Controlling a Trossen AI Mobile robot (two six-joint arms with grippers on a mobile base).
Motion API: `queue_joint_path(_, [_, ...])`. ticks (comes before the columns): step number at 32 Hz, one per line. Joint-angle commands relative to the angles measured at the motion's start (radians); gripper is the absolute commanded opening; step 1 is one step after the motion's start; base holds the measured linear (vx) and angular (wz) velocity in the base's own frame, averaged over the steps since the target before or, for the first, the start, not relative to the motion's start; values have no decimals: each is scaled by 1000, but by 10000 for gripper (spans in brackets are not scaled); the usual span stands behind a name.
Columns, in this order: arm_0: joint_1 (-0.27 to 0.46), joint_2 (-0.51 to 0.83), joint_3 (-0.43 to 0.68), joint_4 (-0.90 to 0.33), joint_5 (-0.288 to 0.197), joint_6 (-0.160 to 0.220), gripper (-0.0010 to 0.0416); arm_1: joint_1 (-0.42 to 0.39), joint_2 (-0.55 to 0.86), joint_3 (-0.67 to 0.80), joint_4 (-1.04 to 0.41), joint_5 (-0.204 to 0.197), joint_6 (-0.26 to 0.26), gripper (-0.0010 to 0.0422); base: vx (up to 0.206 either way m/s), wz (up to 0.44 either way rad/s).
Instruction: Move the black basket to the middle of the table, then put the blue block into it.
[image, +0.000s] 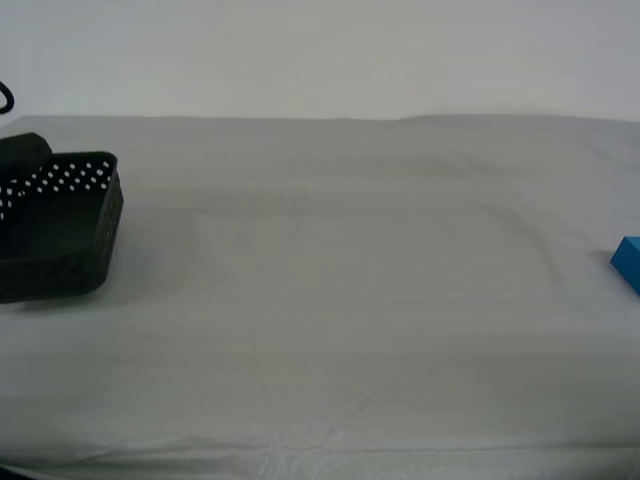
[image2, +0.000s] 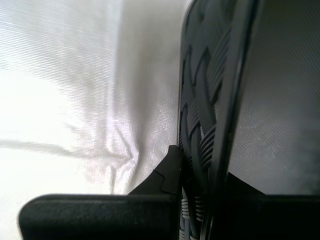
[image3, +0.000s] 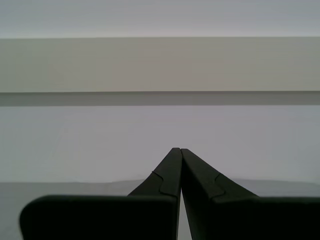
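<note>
Second hand (image2: 197, 165) clamped on basket (image: 60, 225) wall; first hand (image3: 180, 150) closed, empty, above bench (image: 340, 300).

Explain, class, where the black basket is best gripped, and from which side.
Grip the black basket by its thin upright wall, coming down from above with one finger inside and one outside. My second gripper already straddles the wall that way; the rim is open on top.

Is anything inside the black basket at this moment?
The black basket shows only a dark interior and its perforated far wall; no object appears inside. The near wall hides only a small part of the floor. My second gripper grips one basket wall. The blue block lies apart on the table.
</note>
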Motion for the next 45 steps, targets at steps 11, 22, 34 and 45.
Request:
queue_joint_path(11, [1, 0, 1, 2, 0, 2, 0, -363, 98, 354, -31, 54, -258, -1, 0, 0])
queue_joint_path(22, [3, 0, 1, -1, 0, 0, 0, -674, 556, 922, -169, 32, -336, -1, 1, -8])
queue_joint_path(34, [2, 6, 1, -13, 0, 1, 0, -809, 660, 994, -176, 37, -370, 0, 0, 0])
queue_joint_path(45, [2, 6, 1, -15, 0, 1, 0, -813, 660, 998, -168, 78, -377, 5, 0, 0])
